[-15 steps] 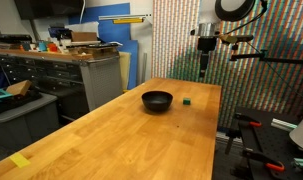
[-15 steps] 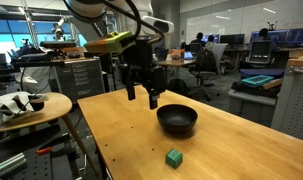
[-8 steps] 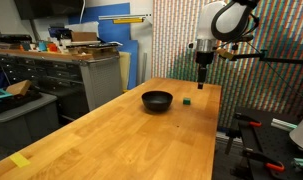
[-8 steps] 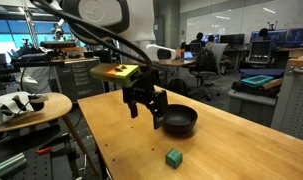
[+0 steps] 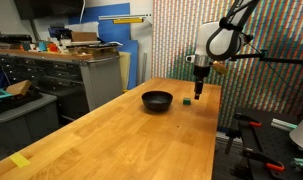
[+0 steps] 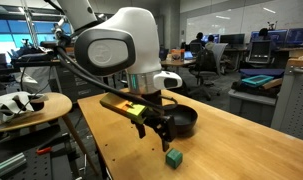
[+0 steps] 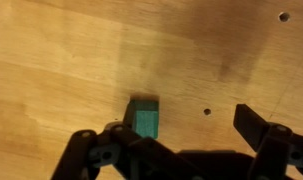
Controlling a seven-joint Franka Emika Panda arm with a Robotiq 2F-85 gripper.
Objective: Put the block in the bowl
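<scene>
The block, a tiny dark green cube, lies on the wooden table in both exterior views (image 5: 185, 101) (image 6: 174, 158). The black bowl (image 5: 157, 99) (image 6: 183, 121) stands beside it, a short gap away and empty. My gripper (image 5: 198, 92) (image 6: 158, 133) hangs open and empty just above the table, close over the block. In the wrist view the block (image 7: 145, 117) lies left of centre, next to the left finger of the open gripper (image 7: 181, 140), which does not touch it.
The table (image 5: 111, 140) has a yellow tape mark (image 5: 19, 160) near one corner. Grey drawer cabinets (image 5: 51, 75) stand beyond it. A round side table (image 6: 31, 108) with a white object stands by the table edge. Small screw holes (image 7: 206, 112) dot the wood.
The arm has come down from high above the table and now sits low over the block. Block and bowl have not moved.
</scene>
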